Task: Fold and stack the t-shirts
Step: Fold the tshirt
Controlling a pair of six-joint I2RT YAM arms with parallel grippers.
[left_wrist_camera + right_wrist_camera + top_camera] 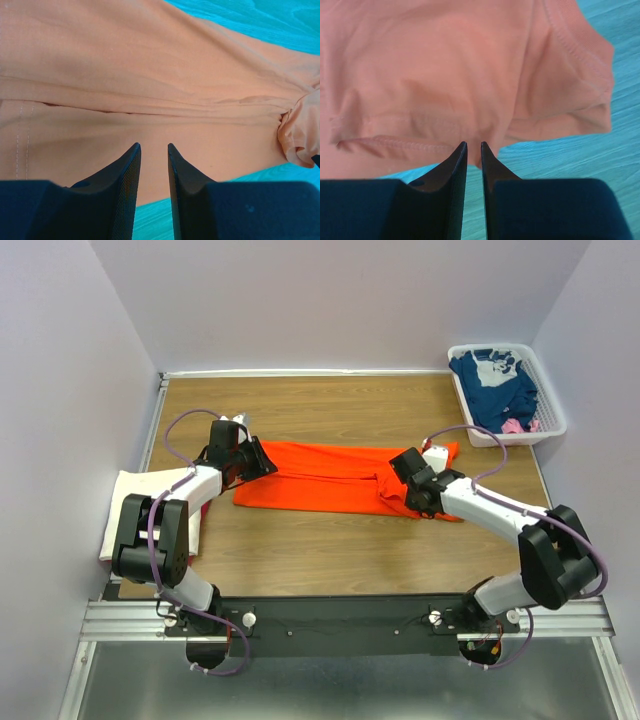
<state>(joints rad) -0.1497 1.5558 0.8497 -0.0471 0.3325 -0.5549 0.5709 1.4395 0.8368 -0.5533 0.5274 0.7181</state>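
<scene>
Best open room is the bare wood of the table (pixel 330 405) behind the orange t-shirt (pixel 320 480), plus the near strip in front of it; the shirt itself lies low and flat across the middle, but the left gripper (pixel 154 145) is over its left end and the right gripper (pixel 473 143) over its right end, so both arms block the ends. Far right corner's taken by the white basket (pixel 553 428) with a navy t-shirt (pixel 495 385) heaped inside; a cream-white t-shirt (pixel 125 505) covers the left edge by the left arm's elbow; walls box in the left, right and back.
</scene>
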